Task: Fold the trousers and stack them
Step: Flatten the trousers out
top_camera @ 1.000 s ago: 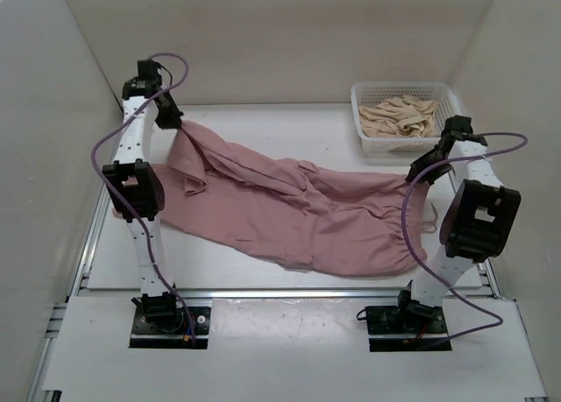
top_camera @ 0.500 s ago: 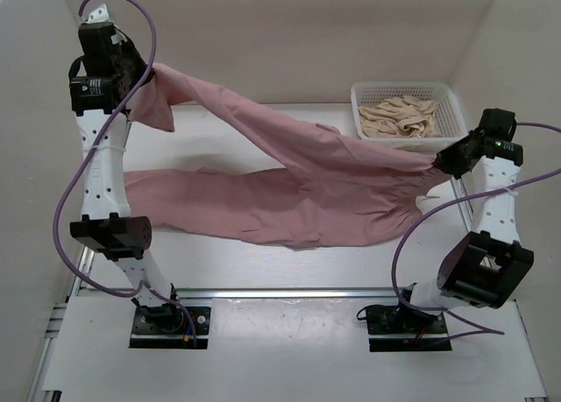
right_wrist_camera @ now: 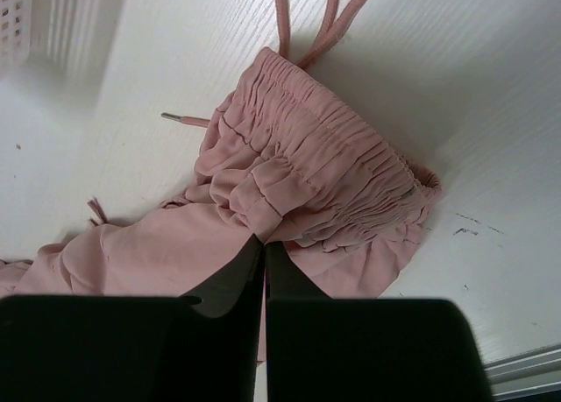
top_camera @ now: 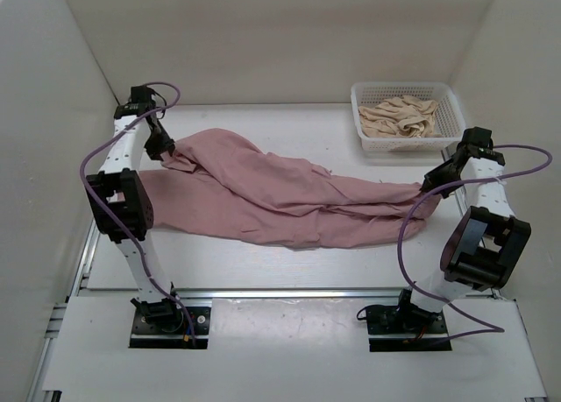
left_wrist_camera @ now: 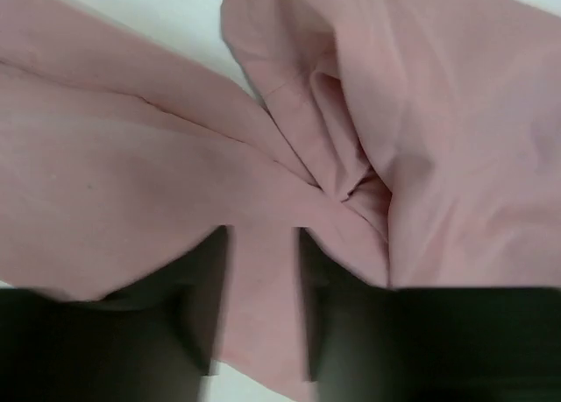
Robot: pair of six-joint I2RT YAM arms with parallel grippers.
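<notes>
The dusty-pink trousers (top_camera: 289,196) lie stretched across the table, one leg folded over the other. My left gripper (top_camera: 163,148) is low over the leg end at the far left. In the left wrist view its fingers stand apart, open (left_wrist_camera: 259,237), with the fabric (left_wrist_camera: 421,157) lying between and under them. My right gripper (top_camera: 434,181) is at the right end, shut (right_wrist_camera: 264,241) on the gathered waistband (right_wrist_camera: 324,174). The drawstring cords (right_wrist_camera: 307,17) trail onto the table beyond it.
A white basket (top_camera: 355,100) holding beige cloth (top_camera: 403,115) stands at the back right, just behind my right gripper. White walls close in the table on the left, back and right.
Both arms raised the trousers high off the table, then lowered them. The upper leg now lies over the lower one, and my left gripper has come down at the far left and opened.
</notes>
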